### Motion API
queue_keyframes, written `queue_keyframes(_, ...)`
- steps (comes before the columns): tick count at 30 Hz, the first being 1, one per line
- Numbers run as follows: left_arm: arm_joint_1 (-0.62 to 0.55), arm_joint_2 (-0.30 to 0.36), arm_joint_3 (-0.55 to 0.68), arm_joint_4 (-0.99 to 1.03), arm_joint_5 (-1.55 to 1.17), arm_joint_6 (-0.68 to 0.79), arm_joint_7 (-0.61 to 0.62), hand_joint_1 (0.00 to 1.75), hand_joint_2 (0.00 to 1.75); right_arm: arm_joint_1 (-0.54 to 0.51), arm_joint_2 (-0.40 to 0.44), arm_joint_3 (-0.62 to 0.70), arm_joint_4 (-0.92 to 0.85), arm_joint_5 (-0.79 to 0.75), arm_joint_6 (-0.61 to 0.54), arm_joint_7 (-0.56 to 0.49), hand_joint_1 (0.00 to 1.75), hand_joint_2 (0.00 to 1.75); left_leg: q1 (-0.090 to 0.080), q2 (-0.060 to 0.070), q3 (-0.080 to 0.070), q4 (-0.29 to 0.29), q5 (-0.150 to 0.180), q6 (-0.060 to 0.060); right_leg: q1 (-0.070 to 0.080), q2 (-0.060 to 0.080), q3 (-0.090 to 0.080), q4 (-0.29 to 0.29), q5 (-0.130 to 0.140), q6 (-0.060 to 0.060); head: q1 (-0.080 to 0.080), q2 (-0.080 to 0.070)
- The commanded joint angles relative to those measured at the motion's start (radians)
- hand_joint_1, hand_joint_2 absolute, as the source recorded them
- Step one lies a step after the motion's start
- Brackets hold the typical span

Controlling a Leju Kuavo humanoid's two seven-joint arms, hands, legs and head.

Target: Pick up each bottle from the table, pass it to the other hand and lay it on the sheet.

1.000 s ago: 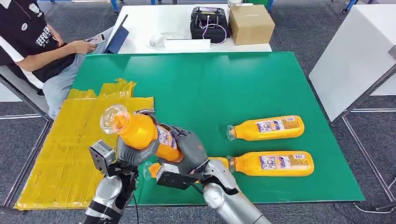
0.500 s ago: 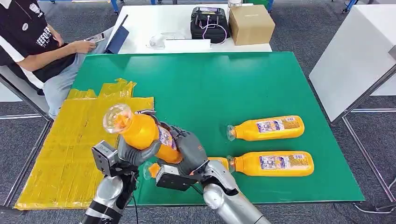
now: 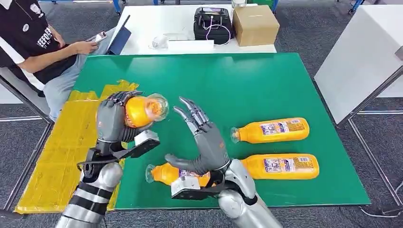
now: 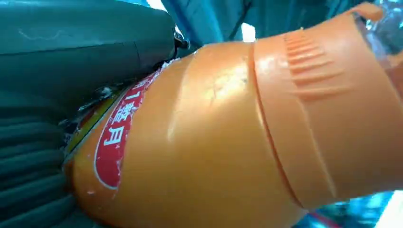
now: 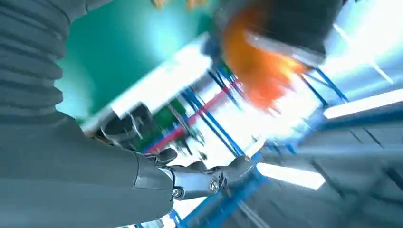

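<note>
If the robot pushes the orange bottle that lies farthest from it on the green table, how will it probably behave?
The far bottle lies on its side and looks round, so it would probably roll on the smooth green table. If it is full, it is likely rather heavy. Its glossy plastic may be slippery.

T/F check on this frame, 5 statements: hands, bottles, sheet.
1. The left hand grips an orange bottle. True.
2. The right hand holds a bottle too. False: it is open, fingers spread, holding nothing.
3. Three bottles lie on the green table. True.
4. A bottle already lies on the yellow sheet. False: none lies on it.
5. The cardboard box sits on the green table. False: it is on the white table behind.
</note>
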Motion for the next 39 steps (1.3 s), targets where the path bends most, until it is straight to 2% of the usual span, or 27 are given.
queue_keyframes(1, -0.121, 0.05, 0.018, 0.222, -0.022, 0.023, 0.008, 1.75, 1.75, 0.001, -0.064, -0.006, -0.099, 0.0, 0.0, 0.008, 0.0, 1.75, 0.003, 0.002, 0.005, -0.001, -0.001, -0.001, 0.003, 0.0, 0.007, -0.004, 0.001, -0.002, 0.0, 0.0)
queue_keyframes(12, -0.119, 0.057, 0.007, 0.219, -0.09, 0.042, 0.043, 1.75, 1.75, -0.003, -0.063, -0.004, -0.087, -0.001, -0.002, 0.008, 0.0, 1.75, 0.001, 0.0, 0.001, 0.0, 0.0, 0.0, 0.001, -0.001, 0.002, -0.001, 0.001, -0.003, 0.0, 0.0)
queue_keyframes(19, -0.149, 0.07, -0.003, 0.297, -0.163, 0.013, 0.096, 1.75, 1.75, -0.002, -0.068, 0.005, -0.109, 0.002, -0.009, 0.008, 0.0, 1.75, 0.001, 0.0, 0.001, 0.0, 0.0, 0.0, 0.001, -0.001, 0.001, -0.001, 0.001, -0.003, 0.0, 0.0)
queue_keyframes(20, -0.15, 0.073, -0.003, 0.305, -0.172, 0.007, 0.104, 1.75, 1.75, 0.0, -0.069, 0.006, -0.114, 0.003, -0.007, 0.009, 0.0, 1.75, 0.003, 0.001, 0.005, -0.001, -0.001, -0.001, 0.003, -0.001, 0.006, -0.004, 0.001, -0.003, 0.0, 0.0)
queue_keyframes(21, -0.152, 0.077, -0.005, 0.312, -0.182, 0.003, 0.11, 1.75, 1.75, 0.0, -0.07, 0.007, -0.115, 0.003, -0.004, 0.01, 0.0, 1.75, 0.001, 0.0, 0.001, 0.0, 0.0, 0.0, 0.001, -0.001, 0.001, -0.001, 0.001, -0.003, 0.0, 0.0)
queue_keyframes(23, -0.163, 0.084, -0.012, 0.335, -0.203, -0.003, 0.12, 1.75, 1.75, -0.003, -0.07, 0.009, -0.114, 0.003, -0.001, 0.011, 0.0, 1.75, 0.001, 0.001, 0.001, 0.0, 0.0, 0.0, 0.001, -0.001, 0.002, -0.001, 0.001, -0.003, 0.0, 0.0)
queue_keyframes(25, -0.182, 0.092, -0.021, 0.374, -0.228, -0.008, 0.13, 1.75, 1.75, -0.009, -0.07, 0.012, -0.116, 0.003, -0.001, 0.009, 0.0, 1.75, 0.001, 0.001, 0.002, 0.0, -0.001, -0.001, 0.002, -0.001, 0.003, -0.002, 0.001, -0.003, 0.0, 0.0)
queue_keyframes(26, -0.211, 0.127, -0.103, 0.447, -0.312, -0.131, 0.117, 1.75, 1.75, -0.025, -0.082, 0.028, -0.127, -0.001, -0.008, -0.014, 0.0, 1.75, 0.001, 0.0, 0.001, 0.0, 0.0, 0.0, 0.001, -0.001, 0.001, -0.001, 0.001, -0.003, 0.0, 0.0)
queue_keyframes(29, -0.265, 0.092, -0.137, 0.694, -0.284, -0.088, 0.079, 1.75, 1.75, -0.033, -0.091, 0.031, -0.155, -0.011, 0.002, 0.007, 0.0, 1.75, 0.001, -0.001, 0.003, -0.001, 0.0, -0.001, 0.001, -0.002, 0.004, -0.002, 0.001, -0.003, 0.0, 0.0)
queue_keyframes(36, -0.27, 0.099, -0.153, 0.744, -0.271, -0.1, 0.099, 1.75, 1.75, -0.033, -0.096, 0.044, -0.147, -0.004, 0.0, 0.009, 0.0, 1.75, 0.001, 0.001, 0.002, 0.0, 0.0, 0.0, 0.001, 0.0, 0.003, -0.001, 0.001, -0.003, 0.0, 0.0)
queue_keyframes(37, -0.266, 0.095, -0.148, 0.745, -0.257, -0.102, 0.092, 1.34, 1.75, -0.034, -0.096, 0.047, -0.143, -0.004, 0.001, 0.01, 0.0, 1.75, 0.001, 0.001, 0.001, 0.0, 0.0, 0.0, 0.001, 0.0, 0.002, -0.001, 0.001, -0.003, 0.0, 0.0)
queue_keyframes(38, -0.262, 0.092, -0.144, 0.746, -0.243, -0.103, 0.085, 0.03, 1.75, -0.037, -0.095, 0.05, -0.139, -0.003, 0.001, 0.01, 0.0, 1.75, 0.002, 0.002, 0.003, 0.0, -0.001, -0.001, 0.002, 0.001, 0.004, -0.002, 0.001, -0.003, 0.0, 0.0)
queue_keyframes(39, -0.259, 0.091, -0.145, 0.746, -0.243, -0.1, 0.086, 0.0, 1.75, -0.038, -0.094, 0.051, -0.136, -0.002, 0.002, 0.01, 0.0, 1.75, 0.001, 0.002, 0.002, 0.0, 0.0, 0.0, 0.001, 0.001, 0.002, -0.001, 0.001, -0.003, 0.0, 0.0)
